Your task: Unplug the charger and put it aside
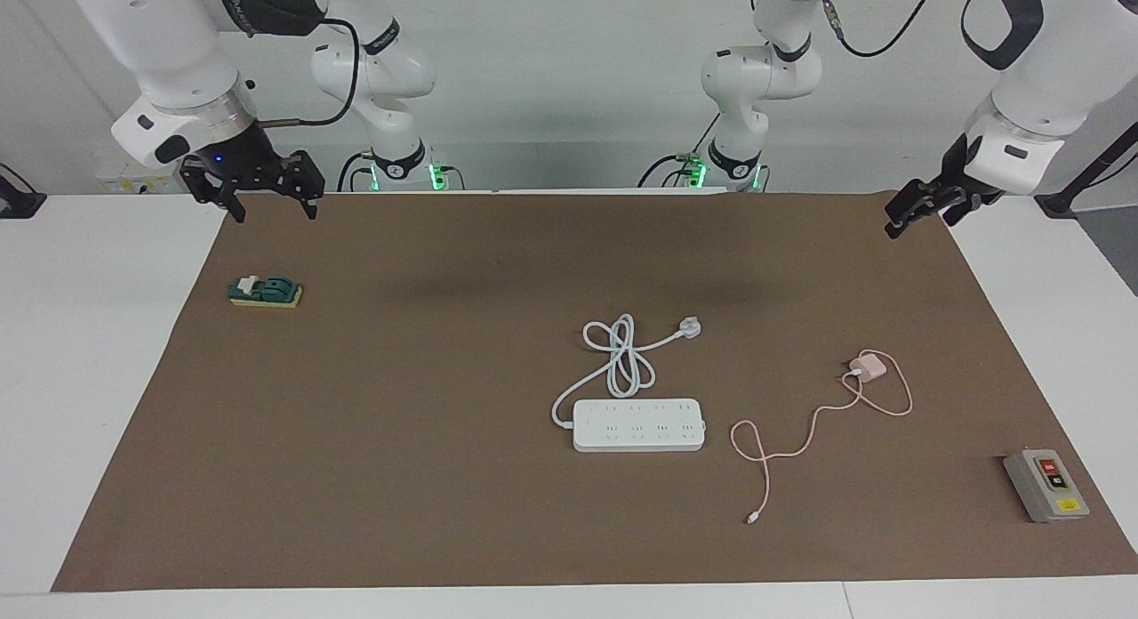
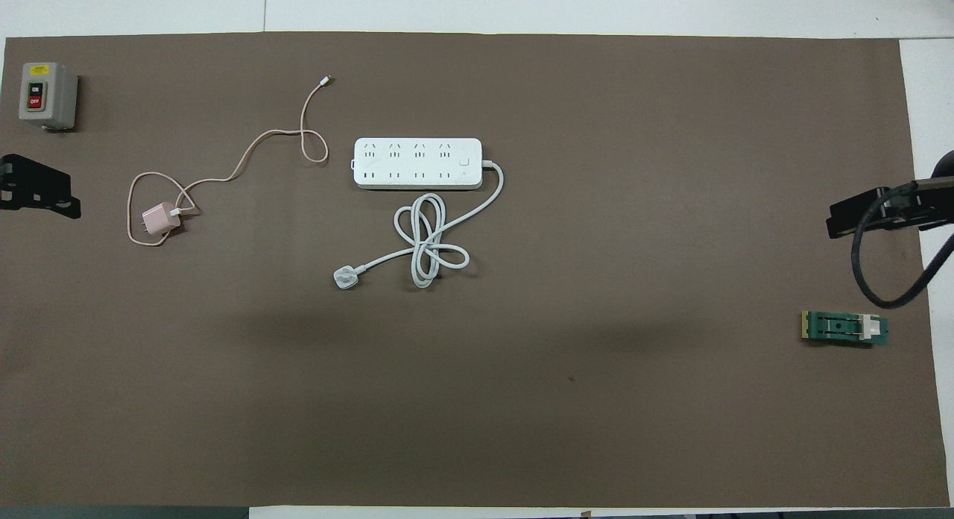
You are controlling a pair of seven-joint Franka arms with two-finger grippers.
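Note:
The charger (image 1: 867, 367) is a small pink cube lying on the brown mat, apart from the white power strip (image 1: 638, 424) and toward the left arm's end. It also shows in the overhead view (image 2: 156, 221). Its thin pink cable (image 1: 805, 423) loops across the mat and ends in a small connector (image 1: 752, 518). The power strip (image 2: 417, 162) has empty sockets, and its thick white cord (image 2: 428, 243) lies coiled nearer to the robots. My left gripper (image 1: 916, 214) hangs empty in the air over the mat's edge. My right gripper (image 1: 271, 205) is open and empty over the mat's side edge.
A grey on/off switch box (image 1: 1046, 486) stands at the left arm's end, farther from the robots than the charger. A green block on a yellow base (image 1: 265, 292) lies at the right arm's end. The brown mat (image 1: 400, 477) covers the white table.

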